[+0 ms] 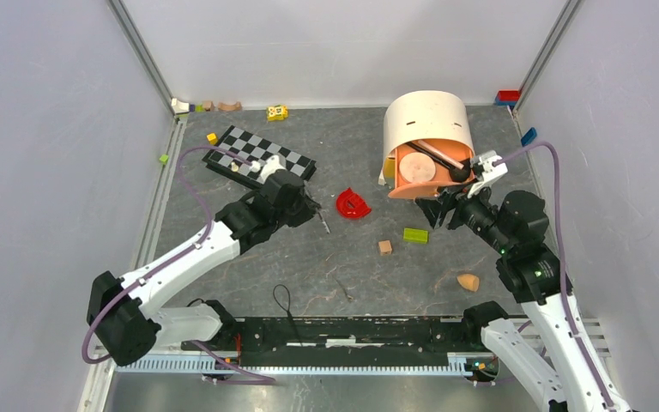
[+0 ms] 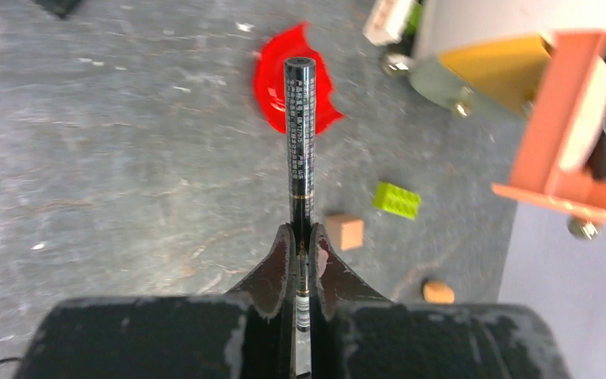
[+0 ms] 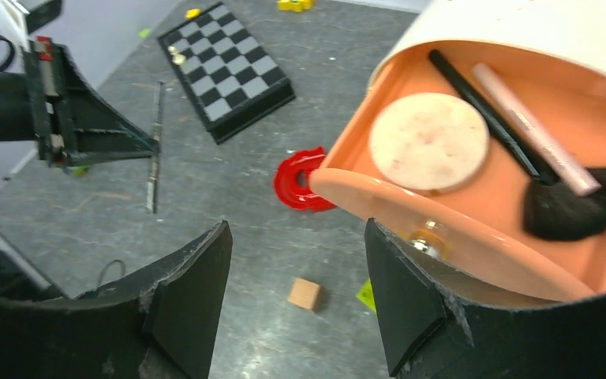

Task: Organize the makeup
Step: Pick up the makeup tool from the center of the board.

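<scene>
The left pincer point(image 2: 301, 234) is clenched on a slim black-gold tube point(image 2: 300, 118), with a red curved piece point(image 2: 272, 75) ahead of its tips. The right pincer point(image 3: 296, 241) is released, a peach drawer point(image 3: 473, 245) just beyond it.

I'm looking over a walled grey work cell.
Pale walls point(image 1: 43, 129) are closing in three sides of the mottled grey table point(image 1: 309, 249), and metal rails point(image 1: 142, 51) are running up the back corners.

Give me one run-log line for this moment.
left gripper: shut on black-gold tube | right gripper: open, near peach drawer | inside: round compact, black brush, pink stick
</scene>
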Robot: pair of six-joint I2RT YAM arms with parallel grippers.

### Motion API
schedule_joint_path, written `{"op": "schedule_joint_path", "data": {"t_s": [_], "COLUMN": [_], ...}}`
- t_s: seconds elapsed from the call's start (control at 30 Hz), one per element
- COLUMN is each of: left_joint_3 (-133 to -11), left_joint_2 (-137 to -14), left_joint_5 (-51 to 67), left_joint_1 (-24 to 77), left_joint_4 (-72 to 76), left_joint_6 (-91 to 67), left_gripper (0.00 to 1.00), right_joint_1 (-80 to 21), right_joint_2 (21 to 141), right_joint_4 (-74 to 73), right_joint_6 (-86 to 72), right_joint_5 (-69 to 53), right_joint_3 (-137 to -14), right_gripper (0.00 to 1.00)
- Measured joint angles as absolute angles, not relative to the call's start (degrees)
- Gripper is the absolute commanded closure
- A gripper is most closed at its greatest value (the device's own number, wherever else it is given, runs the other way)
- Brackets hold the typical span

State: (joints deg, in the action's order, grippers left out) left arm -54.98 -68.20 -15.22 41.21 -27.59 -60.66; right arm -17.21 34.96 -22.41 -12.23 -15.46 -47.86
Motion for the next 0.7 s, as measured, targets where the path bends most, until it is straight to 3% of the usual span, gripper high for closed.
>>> {"op": "schedule_joint_path", "data": {"t_s": [0.37, 0.7], "left_joint_3": [-57.3, -59.7], "left_joint_2": [-68.8, -69.6], "left_joint_5": [-12.7, -9.8], "left_joint_1": [51.3, 53.5], "left_joint_4": [-17.4, -13.0], "left_joint_6": [-54.9, -52.2], "left_gripper": [0.98, 0.98], "right_joint_1": [-22.3, -45.0], "right_joint_2": [35.8, 45.9], "right_joint_4": [-15.1, -11.0], "right_joint_6": [-21.5, -24.7], "right_joint_5": [-21.7, -9.7], "right_joint_3": [-46.6, -45.0], "right_gripper": [0.28, 0.30]}}
